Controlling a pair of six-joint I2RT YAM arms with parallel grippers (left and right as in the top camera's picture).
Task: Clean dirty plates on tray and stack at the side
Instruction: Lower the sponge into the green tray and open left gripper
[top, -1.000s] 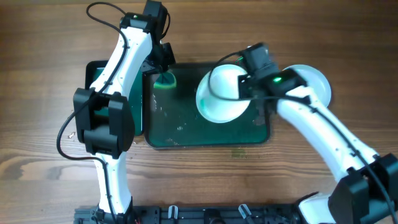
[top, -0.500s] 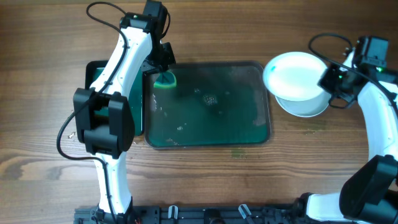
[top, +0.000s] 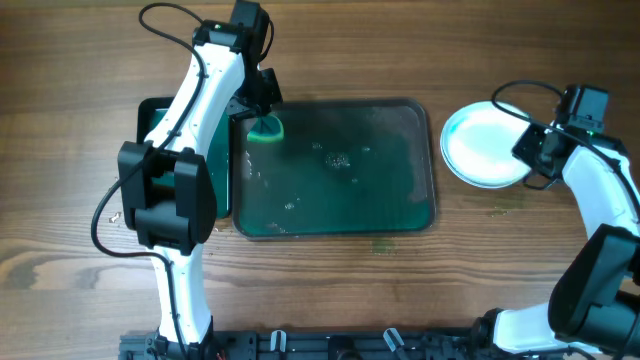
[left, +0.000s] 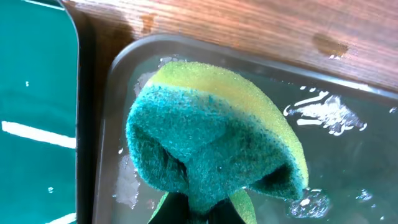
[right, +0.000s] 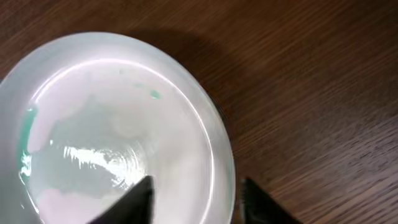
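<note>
Stacking looks finished: the plates (top: 485, 147) sit near the tabletop's right edge, and the wet tray (top: 400, 215) at centre holds none. The right gripper (right: 196, 183) is spread astride the top plate's rim. The left gripper (left: 199, 211) pinches a sponge (left: 211, 143). Next, probably lift clear.

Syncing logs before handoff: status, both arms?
Left gripper shut on sponge, over tray corner. Right gripper open, straddling plate rim. Plate off tray, to its right. Nothing blocking.

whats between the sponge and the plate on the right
Between the sponge and the plate, the overhead view shows only the wet surface of the tray, then a narrow strip of wooden table.
</note>
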